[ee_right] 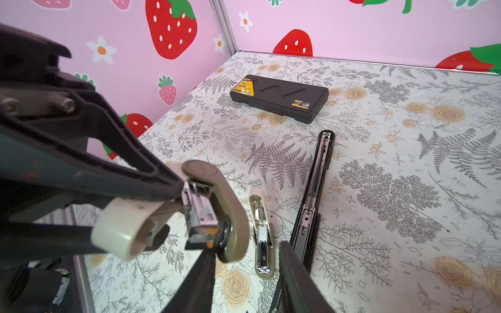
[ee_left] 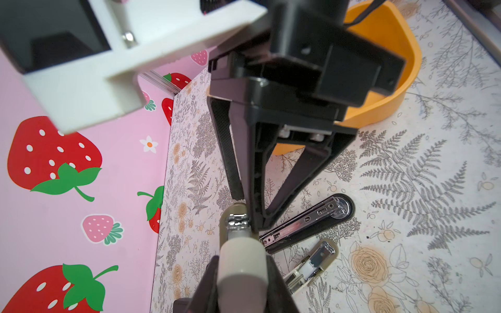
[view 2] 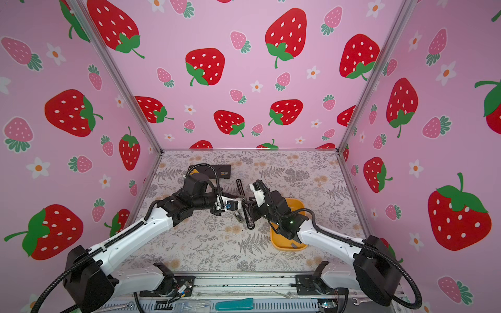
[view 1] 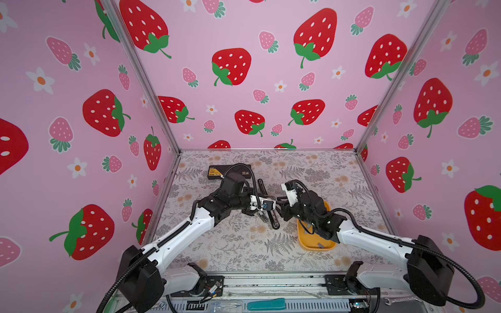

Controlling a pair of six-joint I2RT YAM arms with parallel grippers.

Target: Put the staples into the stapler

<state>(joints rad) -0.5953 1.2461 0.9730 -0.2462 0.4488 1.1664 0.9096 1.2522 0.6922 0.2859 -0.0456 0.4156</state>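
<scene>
Cream plastic stapler (ee_right: 230,200) hangs clear of the worktop (ee_right: 406,135), just beside the black stapler (ee_right: 314,189). The left jaws are clamped on its rounded end. It is hinged open, its metal magazine (ee_right: 199,211) bared toward the right jaws. Those stand a little apart, one tip at the magazine's metal end and perhaps touching it in the left wrist view. No strip shows between them, though a thin one could hide there. The staples (view 1: 322,245) lie in the orange tray (view 1: 315,248), near the black stapler on the right arm's side, mostly hidden under that arm.

The likeliest trouble is the hold itself. That end is smooth and curved, so a push from the right tip could twist the stapler or swing its halves, and the channel would no longer line up. A hard press might pull it out altogether.

A strip is short, flat and brittle. Pinched askew it could snap or drop. It might then land by the spare stapler (ee_right: 261,244), which lies open just beside the black stapler.
</scene>
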